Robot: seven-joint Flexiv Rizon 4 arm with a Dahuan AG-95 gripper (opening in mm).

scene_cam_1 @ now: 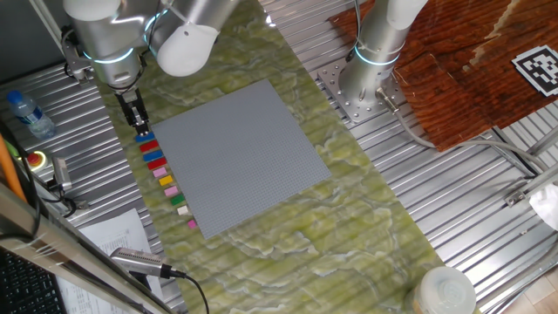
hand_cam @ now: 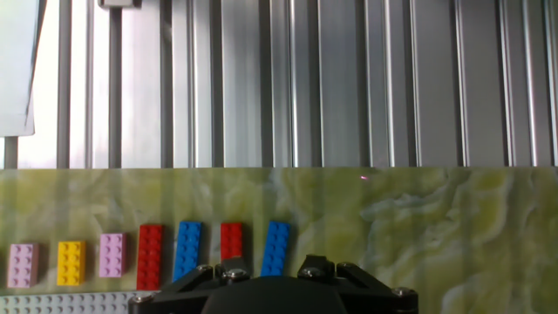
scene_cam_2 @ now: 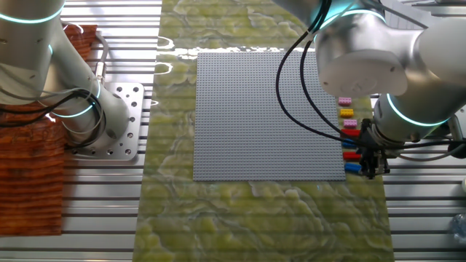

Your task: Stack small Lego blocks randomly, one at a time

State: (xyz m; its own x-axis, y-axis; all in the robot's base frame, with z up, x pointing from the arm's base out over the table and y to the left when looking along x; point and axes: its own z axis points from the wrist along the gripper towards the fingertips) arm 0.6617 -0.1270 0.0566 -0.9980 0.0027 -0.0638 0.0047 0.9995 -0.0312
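Note:
A row of small Lego blocks lies on the green mat along the edge of the grey baseplate (scene_cam_1: pixel 235 157). From the gripper's end it shows blue (scene_cam_1: pixel 146 139), red (scene_cam_1: pixel 155 162), blue, red, pink, yellow (scene_cam_1: pixel 165 181), pink (scene_cam_1: pixel 172 191), green, cream and magenta. The other fixed view shows the same row (scene_cam_2: pixel 350 133). My gripper (scene_cam_1: pixel 137 122) hangs just above the blue end of the row (scene_cam_2: pixel 370 166). In the hand view its body (hand_cam: pixel 272 288) fills the bottom edge, over a blue block (hand_cam: pixel 276 247) and a red block (hand_cam: pixel 231 240). The fingertips are hidden.
A second arm's base (scene_cam_1: pixel 366 87) stands on the slatted metal table beyond the baseplate, next to a brown cloth (scene_cam_1: pixel 453 70). A water bottle (scene_cam_1: pixel 22 112), a red button (scene_cam_1: pixel 37 160) and papers (scene_cam_1: pixel 113 235) lie on the near side.

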